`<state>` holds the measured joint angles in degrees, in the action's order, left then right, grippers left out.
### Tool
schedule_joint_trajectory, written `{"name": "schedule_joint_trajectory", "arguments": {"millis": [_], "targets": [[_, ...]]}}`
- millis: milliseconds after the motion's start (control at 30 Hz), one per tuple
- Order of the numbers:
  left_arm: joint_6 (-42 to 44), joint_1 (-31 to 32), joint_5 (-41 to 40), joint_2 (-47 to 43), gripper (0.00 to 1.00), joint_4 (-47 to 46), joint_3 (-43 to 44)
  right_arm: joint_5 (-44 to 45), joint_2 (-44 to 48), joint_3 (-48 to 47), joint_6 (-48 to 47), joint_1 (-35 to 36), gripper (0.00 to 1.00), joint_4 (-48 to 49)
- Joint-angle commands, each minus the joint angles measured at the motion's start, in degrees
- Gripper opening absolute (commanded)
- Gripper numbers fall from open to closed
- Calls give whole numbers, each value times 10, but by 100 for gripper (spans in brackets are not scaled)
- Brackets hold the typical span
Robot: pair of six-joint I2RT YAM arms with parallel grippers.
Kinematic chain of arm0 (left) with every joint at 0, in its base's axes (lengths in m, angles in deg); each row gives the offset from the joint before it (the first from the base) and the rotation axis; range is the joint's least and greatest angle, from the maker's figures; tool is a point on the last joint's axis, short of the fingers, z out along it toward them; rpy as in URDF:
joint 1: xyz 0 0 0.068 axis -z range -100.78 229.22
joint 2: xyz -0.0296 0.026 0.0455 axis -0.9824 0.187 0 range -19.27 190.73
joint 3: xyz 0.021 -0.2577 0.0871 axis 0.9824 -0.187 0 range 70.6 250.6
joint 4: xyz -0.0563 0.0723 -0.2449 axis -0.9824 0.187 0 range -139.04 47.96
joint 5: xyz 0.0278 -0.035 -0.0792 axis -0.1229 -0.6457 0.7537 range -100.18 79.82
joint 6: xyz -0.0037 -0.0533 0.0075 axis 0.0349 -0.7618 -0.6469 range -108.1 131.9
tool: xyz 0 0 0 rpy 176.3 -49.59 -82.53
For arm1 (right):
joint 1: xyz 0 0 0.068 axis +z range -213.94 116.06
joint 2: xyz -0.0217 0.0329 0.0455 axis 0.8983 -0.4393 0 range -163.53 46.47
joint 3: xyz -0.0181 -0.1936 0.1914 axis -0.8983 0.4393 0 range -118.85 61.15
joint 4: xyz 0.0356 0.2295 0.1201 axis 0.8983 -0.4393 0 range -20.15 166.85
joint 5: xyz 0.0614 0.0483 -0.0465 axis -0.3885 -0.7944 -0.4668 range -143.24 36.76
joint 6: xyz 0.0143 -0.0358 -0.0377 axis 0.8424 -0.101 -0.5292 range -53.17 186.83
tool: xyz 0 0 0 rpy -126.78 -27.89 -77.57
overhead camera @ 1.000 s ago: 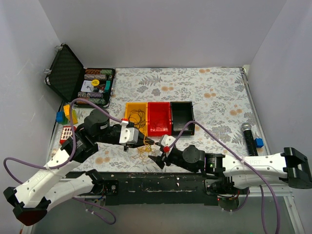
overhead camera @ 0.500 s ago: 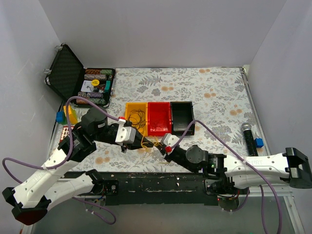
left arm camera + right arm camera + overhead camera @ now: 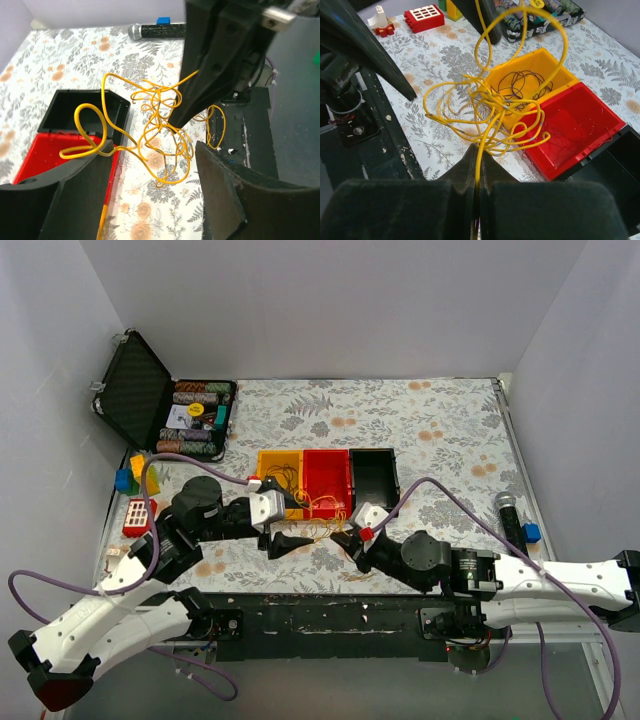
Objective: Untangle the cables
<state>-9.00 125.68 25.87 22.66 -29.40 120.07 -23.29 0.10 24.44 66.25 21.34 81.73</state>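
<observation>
Progress, judged from how things lie: partly done. A dark cable lies coiled by itself in the yellow bin. A thin red cable lies in the red bin beside it, faint against the floor of that bin. These two look already separated from the rest.

Remaining work is the yellow cable — a loose snarl of many crossing loops, hanging in the air just in front of the bins, above the flowered bench. I cannot tell whether it is one wire or several. A greyish stretch shows low in the snarl in the right wrist view; whether that is a separate strand is unclear.

Right end effector: fingers pressed together on a strand of the yellow cable, and the snarl fans out from that pinch.

Left end effector: fingers wide apart, gripping nothing. The snarl hangs between and beyond them, and one big loop appears to rest against its left finger.

Judgement: no loop is pulled clear yet — the knot at the centre remains to be opened. A second grip by the left side looks like the next need.
</observation>
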Motion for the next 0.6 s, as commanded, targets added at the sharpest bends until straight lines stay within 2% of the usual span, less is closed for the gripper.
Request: {"name": "schedule_joint_trajectory", "arguments": {"millis": [0, 67, 167, 267, 333, 467, 567], "targets": [[-45, -2, -57, -13, 72, -21, -21, -18, -7, -74, 18, 6, 1, -92], [-45, -2, -26, -19, 83, -6, -32, -17, -6, -82, 12, 7, 1, -90], [-41, -2, 2, -33, 87, 2, -50, -14, -4, -89, 8, 8, 1, -83], [-23, -2, -30, -47, 91, 2, -57, -17, -7, -96, 8, 8, 1, -87], [-5, -2, -94, -53, 92, -9, -61, -21, -10, -100, 8, 8, 1, -94], [-9, -2, -316, -63, 93, -64, -80, -24, -13, -104, 18, 8, 1, -116], [-23, -3, -436, -68, 93, -85, -83, -16, -17, -113, 36, 8, 1, -136]]}}
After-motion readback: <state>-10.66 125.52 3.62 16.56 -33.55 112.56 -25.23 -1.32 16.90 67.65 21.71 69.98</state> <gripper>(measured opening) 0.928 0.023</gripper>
